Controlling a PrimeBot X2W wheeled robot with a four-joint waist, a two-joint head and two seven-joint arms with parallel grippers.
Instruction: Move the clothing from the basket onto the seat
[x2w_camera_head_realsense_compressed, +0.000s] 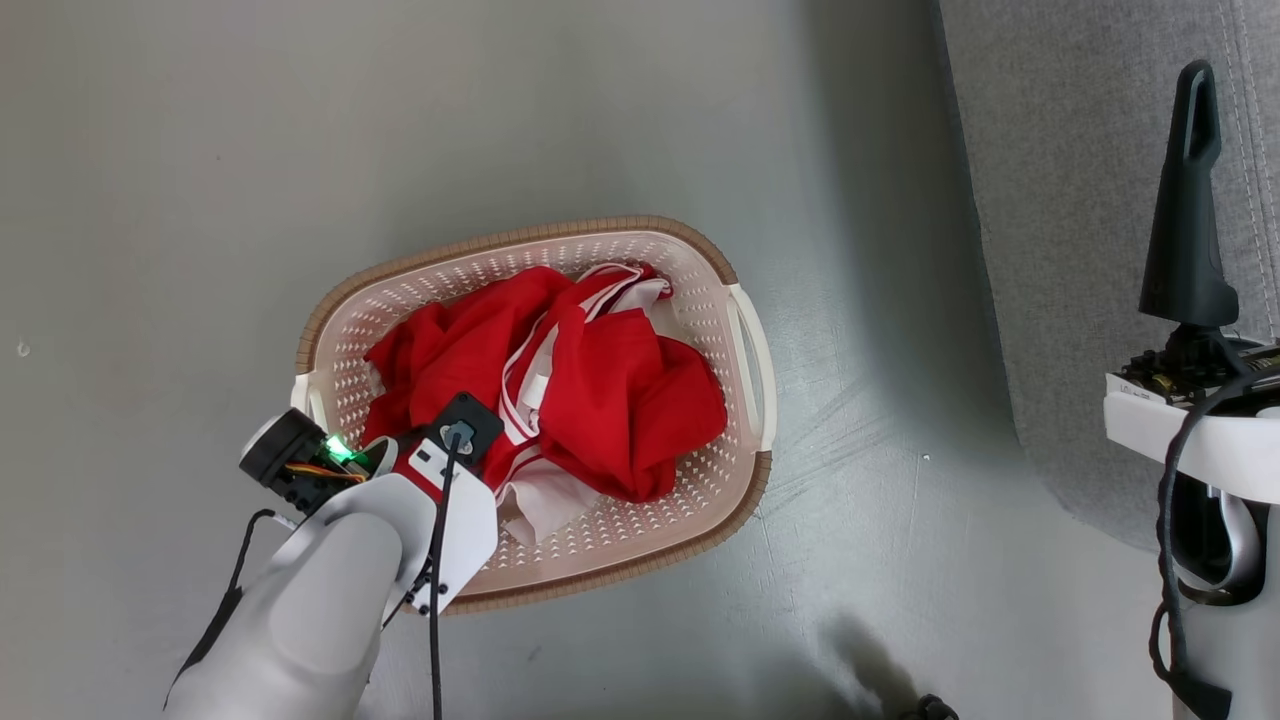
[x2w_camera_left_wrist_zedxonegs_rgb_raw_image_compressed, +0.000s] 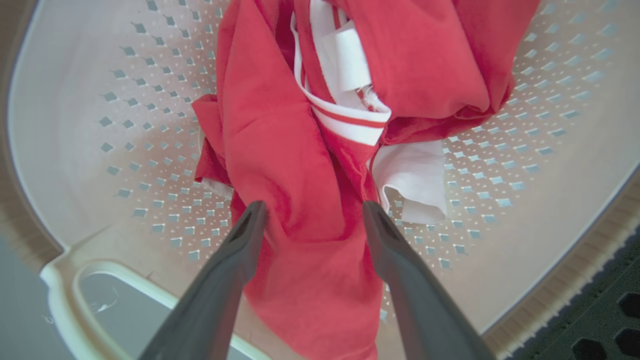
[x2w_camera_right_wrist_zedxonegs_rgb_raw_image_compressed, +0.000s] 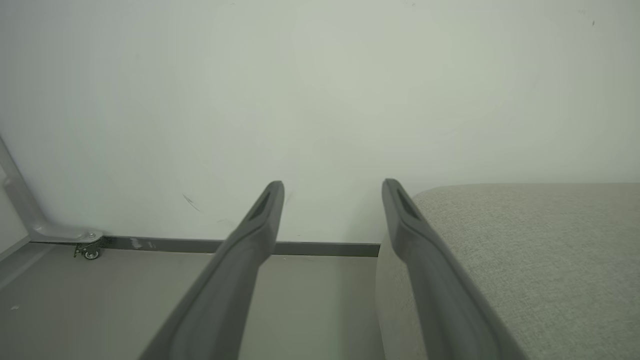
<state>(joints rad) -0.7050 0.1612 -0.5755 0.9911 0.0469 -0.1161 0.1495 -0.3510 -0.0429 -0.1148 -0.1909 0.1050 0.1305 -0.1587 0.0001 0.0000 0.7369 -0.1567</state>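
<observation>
At the left of the head view, the pale forearm (x2w_camera_head_realsense_compressed: 330, 590) of the left arm reaches from the lower edge over the near-left corner of the basket (x2w_camera_head_realsense_compressed: 560, 232), which stands on the grey floor (x2w_camera_head_realsense_compressed: 200, 150). The left tool (x2w_camera_left_wrist_zedxonegs_rgb_raw_image_compressed: 315, 212) points down into the basket. In the left wrist view its two dark fingers (x2w_camera_left_wrist_zedxonegs_rgb_raw_image_compressed: 235, 260) are spread apart in the released state, one on either side of a red fold, with nothing clamped between them. Contact between the fingertips and the fabric cannot be confirmed. The clothing (x2w_camera_head_realsense_compressed: 600, 390) lies entirely inside the basket as a crumpled red heap with white striped trim through its middle and a white panel at its near edge. It covers most of the basket's perforated bottom. The basket has a brown rim and a white side handle (x2w_camera_head_realsense_compressed: 752, 360) facing right. To the right, well apart from the basket across a strip of floor, is the grey woven seat (x2w_camera_head_realsense_compressed: 1080, 250). The right tool (x2w_camera_right_wrist_zedxonegs_rgb_raw_image_compressed: 333, 187) is raised above the seat's near edge, fingers pointing up the head view. In the right wrist view its fingers are parted in the released state and empty, aimed at a pale wall (x2w_camera_right_wrist_zedxonegs_rgb_raw_image_compressed: 320, 90), with the seat at the right and a small caster (x2w_camera_right_wrist_zedxonegs_rgb_raw_image_compressed: 90, 252) at the far left.
</observation>
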